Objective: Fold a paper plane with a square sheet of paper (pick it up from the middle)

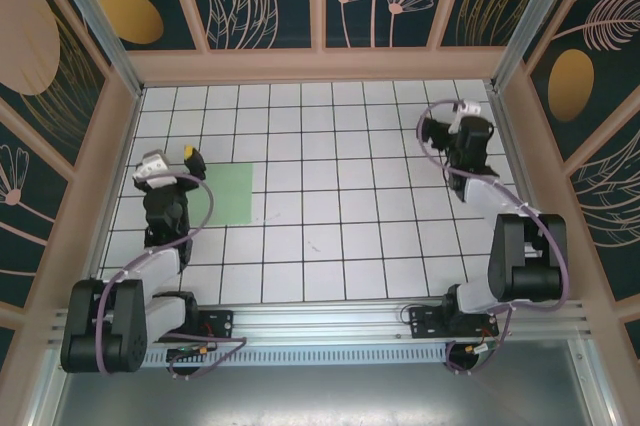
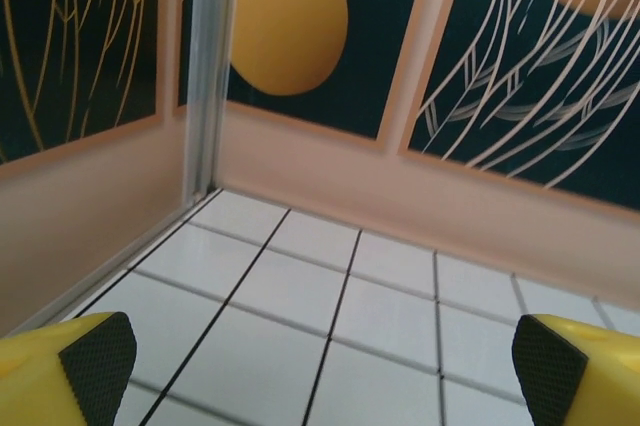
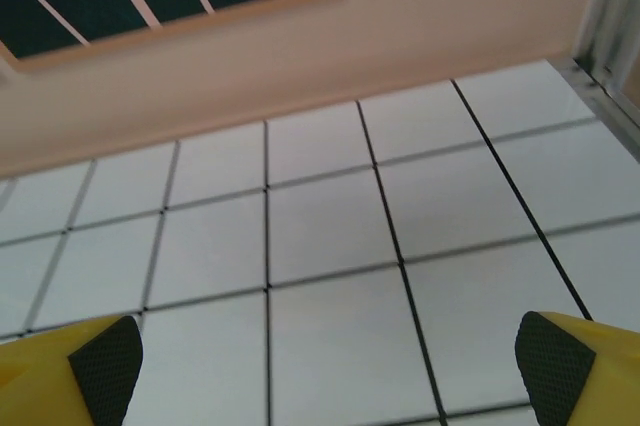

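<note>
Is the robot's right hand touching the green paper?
Apart. The top view shows the right hand over far-right tiles, well clear of the square sheet of paper at left.

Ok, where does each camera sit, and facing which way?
Top external: above, behind the bases, looking down on the white grid-tiled table, both arms, left gripper by the pale green square paper sheet, right gripper far right.
Left wrist: on that wrist, facing the far-left corner of dark patterned walls; yellow fingertips at bottom.
Right wrist: likewise, facing tiles and far wall; yellow fingertips.
Both wrist views share tiles meeting wall.
</note>
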